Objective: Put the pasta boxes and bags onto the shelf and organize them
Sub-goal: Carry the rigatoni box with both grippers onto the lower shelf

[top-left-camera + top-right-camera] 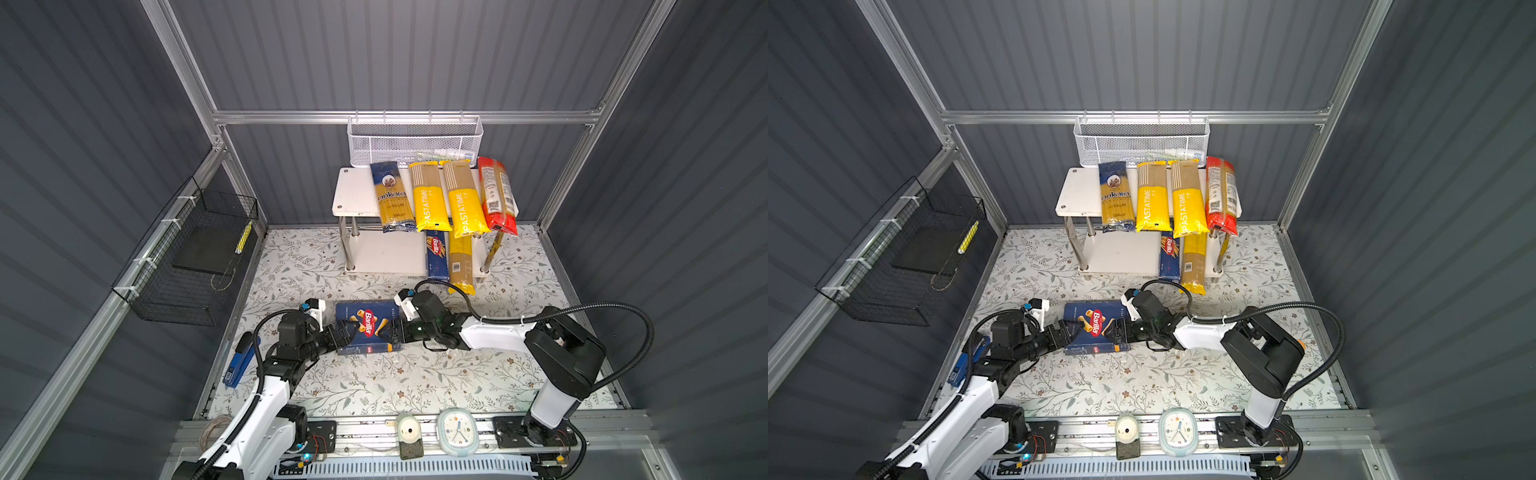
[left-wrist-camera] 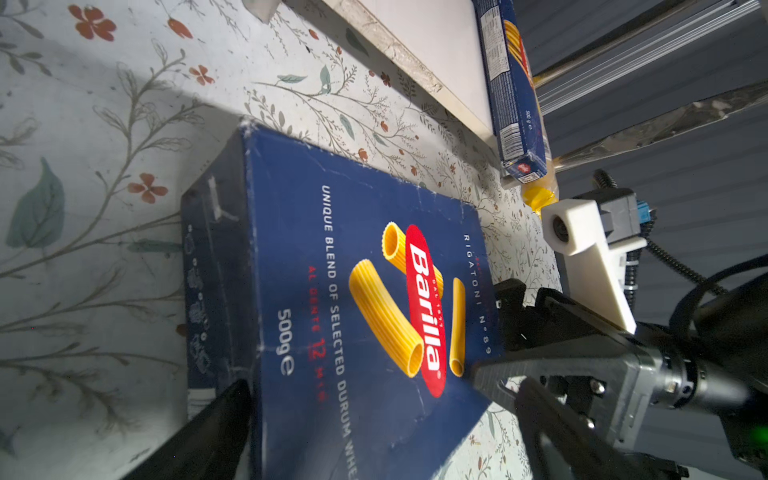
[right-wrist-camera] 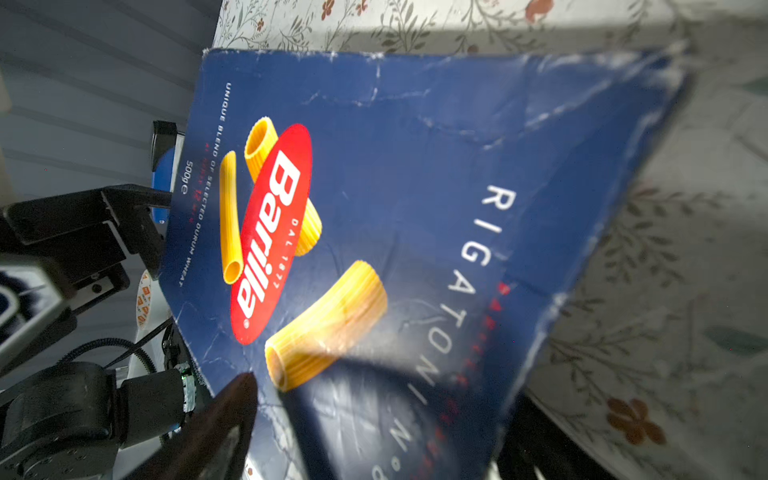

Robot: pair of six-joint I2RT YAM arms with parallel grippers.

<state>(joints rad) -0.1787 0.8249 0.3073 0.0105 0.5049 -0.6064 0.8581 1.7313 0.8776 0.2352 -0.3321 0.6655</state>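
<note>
The wide blue Barilla rigatoni box (image 1: 368, 328) (image 1: 1096, 328) (image 2: 353, 249) (image 3: 415, 187) lies face up on the floral table. My left gripper (image 1: 343, 334) (image 1: 1065, 332) (image 2: 382, 399) stands open around its left end, with table showing between one finger and the box. At the box's right end, my right gripper (image 1: 392, 330) (image 1: 1119, 330) (image 3: 390, 395) holds its jaws wide around it. The white shelf (image 1: 353, 191) carries the Ankara bag (image 1: 392, 197), two PASTATIME bags (image 1: 428, 195) and a red bag (image 1: 496, 195) on top. The narrow Barilla box (image 1: 436, 255) and a yellow-clear bag (image 1: 460, 262) lie on the lower tier.
A white mesh basket (image 1: 415, 141) hangs behind the shelf. On the left wall hangs a black wire basket (image 1: 187, 257). A blue tool (image 1: 239, 361) lies at the table's left edge. A clock (image 1: 457, 432) and a small white device (image 1: 409, 430) sit on the front rail.
</note>
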